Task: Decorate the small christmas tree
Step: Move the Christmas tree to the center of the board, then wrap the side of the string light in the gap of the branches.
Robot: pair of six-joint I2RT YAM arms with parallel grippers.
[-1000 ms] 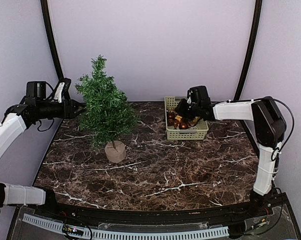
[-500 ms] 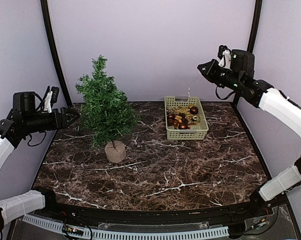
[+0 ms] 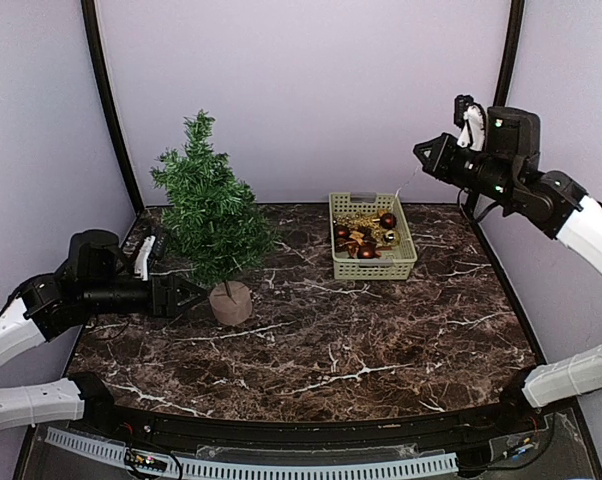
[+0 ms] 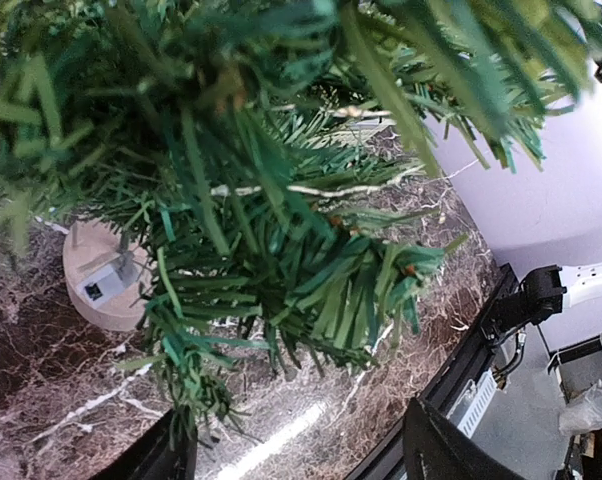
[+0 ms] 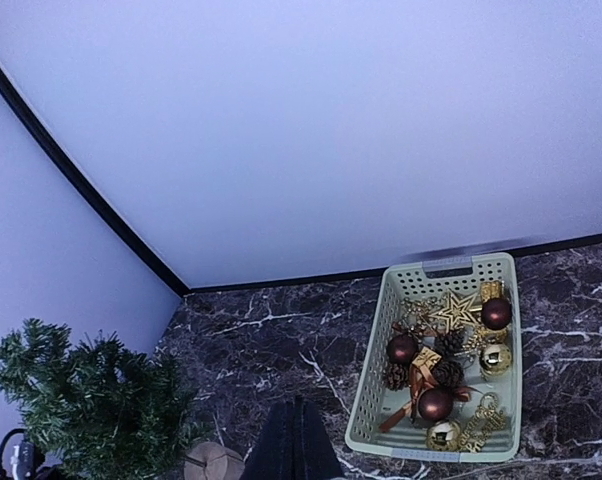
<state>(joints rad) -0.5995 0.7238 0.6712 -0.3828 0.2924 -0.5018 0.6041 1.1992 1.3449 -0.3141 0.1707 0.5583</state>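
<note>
The small christmas tree [image 3: 211,205] stands at the back left on its round tan stump base [image 3: 230,302]. A thin wire [image 4: 311,188] with tiny orange dots lies across its lower branches [image 4: 281,250]. My left gripper [image 3: 188,295] is well above the table, just left of the base. It is open under the lowest branches, its fingertips [image 4: 431,440] holding nothing. My right gripper [image 3: 426,152] hangs high above the basket, its fingers [image 5: 299,430] pressed shut. A faint thin wire [image 3: 406,180] runs from it down toward the basket.
A pale green basket [image 3: 373,272] at the back right holds brown and gold baubles [image 5: 436,403], pine cones, a gold star [image 5: 456,310] and other gold ornaments. The dark marble table [image 3: 331,350] is walled by lilac panels behind and on both sides.
My right gripper rose from inside the basket to high above it, trailing a thin wire. My left gripper dropped from beside the tree's middle to a lower spot still well above the table and opened wider.
</note>
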